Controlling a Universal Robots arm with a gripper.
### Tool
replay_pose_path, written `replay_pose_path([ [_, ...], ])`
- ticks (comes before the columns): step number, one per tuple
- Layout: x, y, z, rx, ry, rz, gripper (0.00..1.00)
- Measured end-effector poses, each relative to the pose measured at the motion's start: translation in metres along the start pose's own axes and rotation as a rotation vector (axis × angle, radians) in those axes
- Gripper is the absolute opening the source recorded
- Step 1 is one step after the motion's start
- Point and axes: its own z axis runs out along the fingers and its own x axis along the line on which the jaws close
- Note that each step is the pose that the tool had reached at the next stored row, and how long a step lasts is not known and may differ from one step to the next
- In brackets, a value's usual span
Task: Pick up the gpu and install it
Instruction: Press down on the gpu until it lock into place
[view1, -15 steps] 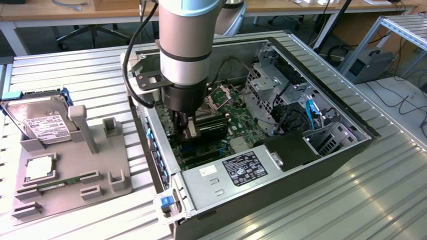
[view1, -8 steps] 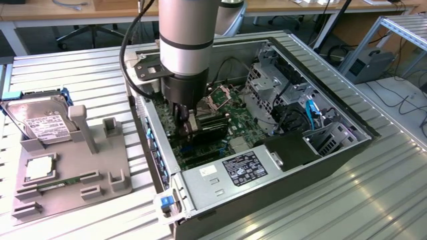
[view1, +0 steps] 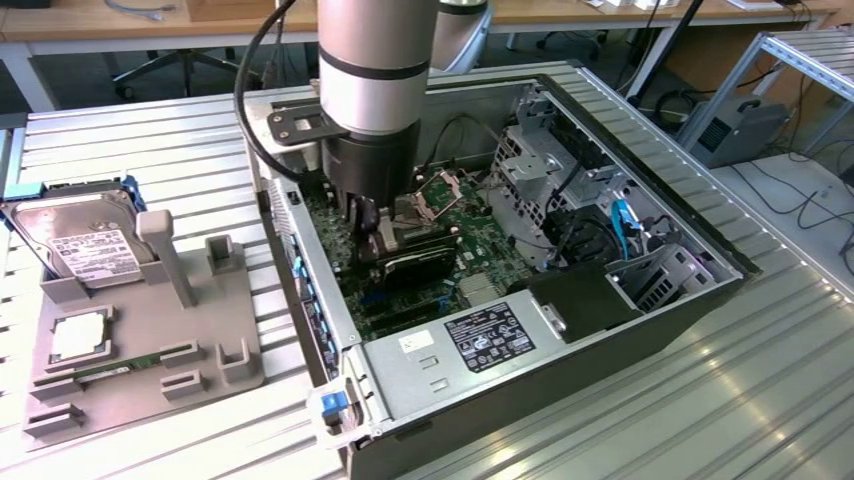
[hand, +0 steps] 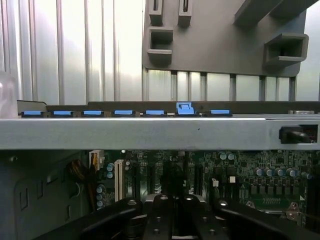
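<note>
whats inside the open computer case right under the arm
Inside the computer case: the green motherboard, the gpu standing on it below the pincer, a drive cage and the power supply. The arm covers the gpu's slot.

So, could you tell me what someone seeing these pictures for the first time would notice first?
Most striking is the open computer case in the middle of the exterior view, with the robot arm reaching down into it and its shut gripper over the green motherboard, at the dark gpu. On the exterior view's left, a grey parts holder carries a silver hard drive.
</note>
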Motion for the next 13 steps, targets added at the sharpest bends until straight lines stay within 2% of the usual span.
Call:
replay_pose_path([
  [1,0.000,-0.0016,0.0000,-0.0012,-0.0001,0.000,0.11],
  [4,-0.001,-0.0099,-0.0002,-0.0109,0.0001,-0.001,0.11],
  [10,-0.013,-0.0108,-0.0004,-0.0123,0.0014,-0.001,0.11],
  [13,-0.013,-0.0122,0.0015,-0.0172,0.0012,-0.001,0.11],
])
